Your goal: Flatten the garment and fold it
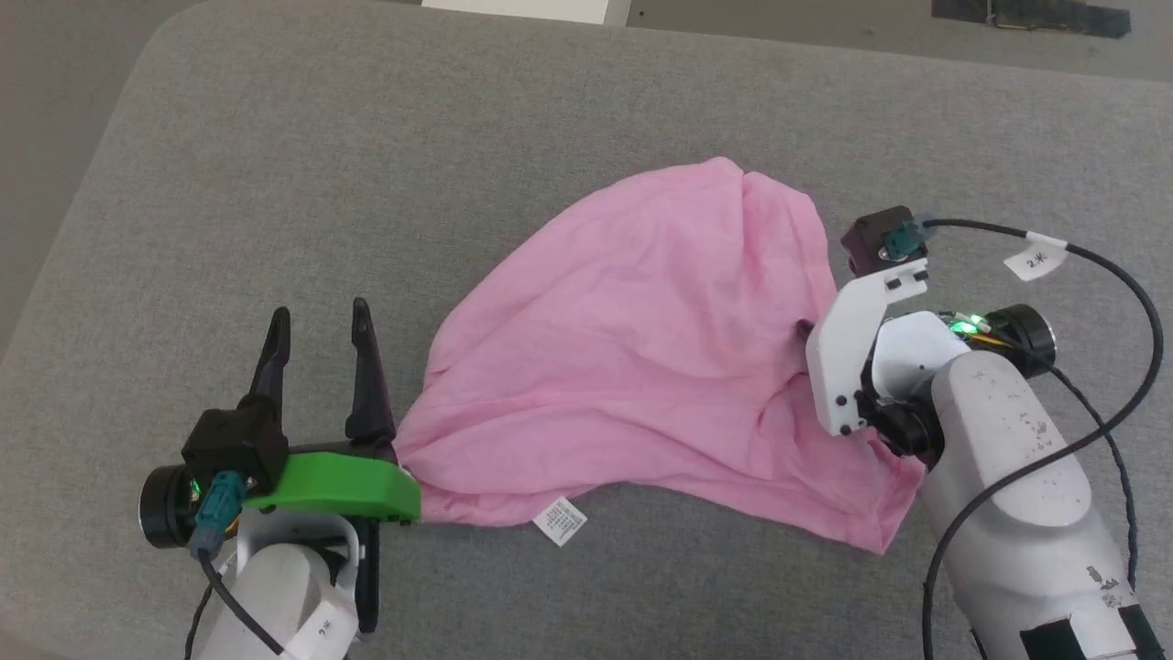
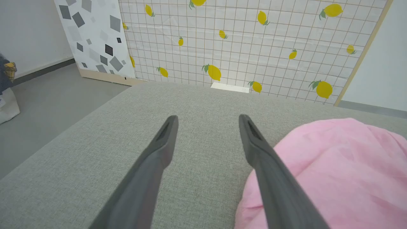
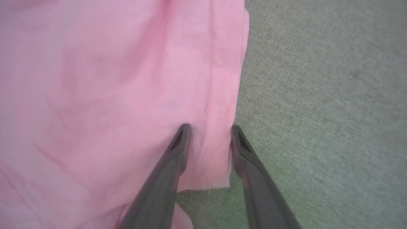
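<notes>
Looking at the garment [image 1: 641,348], we think it is light, thin and very soft. It will flop, bunch and slide if we pull it by one spot only. It lies in a puffy, wrinkled heap in the middle of the grey desk [image 1: 367,137], with its small white tag [image 1: 560,521] poking out at the near edge.

We think the best places to hold are the stitched edges and corners, one on each side, so both arms can pull it flat.

The right gripper [image 3: 210,128] reaches in from the right and points down at the right side of the garment. Its two fingers stand a little apart, with the stitched edge between them. It has not pinched the cloth yet.

The left gripper [image 1: 321,316] is raised at the near left, pointing to the far side. It is wide open and holds nothing. Its right finger is just beside the garment's left corner.
</notes>
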`<state>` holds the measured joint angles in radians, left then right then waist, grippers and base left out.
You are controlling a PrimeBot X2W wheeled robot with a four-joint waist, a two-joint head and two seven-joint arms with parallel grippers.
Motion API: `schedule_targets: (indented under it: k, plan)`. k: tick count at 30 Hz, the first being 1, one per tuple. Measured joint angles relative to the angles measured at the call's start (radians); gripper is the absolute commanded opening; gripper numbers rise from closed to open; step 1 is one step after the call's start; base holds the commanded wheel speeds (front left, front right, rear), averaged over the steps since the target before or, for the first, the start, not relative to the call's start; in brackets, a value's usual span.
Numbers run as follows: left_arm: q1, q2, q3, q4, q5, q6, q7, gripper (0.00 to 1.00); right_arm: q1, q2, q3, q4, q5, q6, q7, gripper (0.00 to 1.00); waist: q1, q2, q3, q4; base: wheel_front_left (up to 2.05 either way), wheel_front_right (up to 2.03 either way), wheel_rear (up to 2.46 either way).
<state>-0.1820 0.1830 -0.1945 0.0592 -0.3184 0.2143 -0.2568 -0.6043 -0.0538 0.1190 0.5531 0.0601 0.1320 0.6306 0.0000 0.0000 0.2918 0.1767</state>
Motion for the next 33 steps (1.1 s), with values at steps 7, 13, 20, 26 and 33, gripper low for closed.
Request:
schedule_targets:
  k: [7, 13, 20, 26, 33]
  plan:
    - [0.000, -0.018, 0.036, 0.008, 0.028, -0.026, 0.000, 1.00, 0.010, -0.001, -0.135, -0.063, 0.059, 0.000, -0.150, 0.00, 0.0000, 0.0000, -0.038, -0.034, 0.00, 0.00, 0.00]
    - [0.023, -0.027, 0.054, 0.032, 0.028, -0.052, 0.000, 1.00, 0.140, -0.002, -0.316, -0.284, 0.065, 0.000, -0.247, 0.00, 0.0000, 0.0000, -0.094, -0.069, 0.00, 0.00, 0.00]
    - [0.067, -0.029, 0.056, 0.063, 0.023, -0.069, 0.000, 1.00, 0.485, 0.001, -0.369, -0.424, 0.126, 0.000, -0.131, 0.00, 0.0000, 0.0000, -0.152, -0.114, 0.00, 0.00, 0.00]
    - [0.089, -0.030, 0.058, 0.090, 0.007, -0.073, 0.003, 1.00, 0.628, 0.004, -0.317, -0.430, 0.250, 0.000, -0.103, 1.00, 0.0000, 0.0000, -0.179, -0.154, 0.00, 0.00, 0.00]
    - [0.081, -0.027, 0.041, 0.105, -0.026, -0.096, 0.099, 1.00, 0.611, 0.005, -0.369, -0.431, 0.306, 0.000, -0.205, 1.00, 0.0000, 0.0000, -0.190, -0.209, 0.00, 0.00, 0.00]
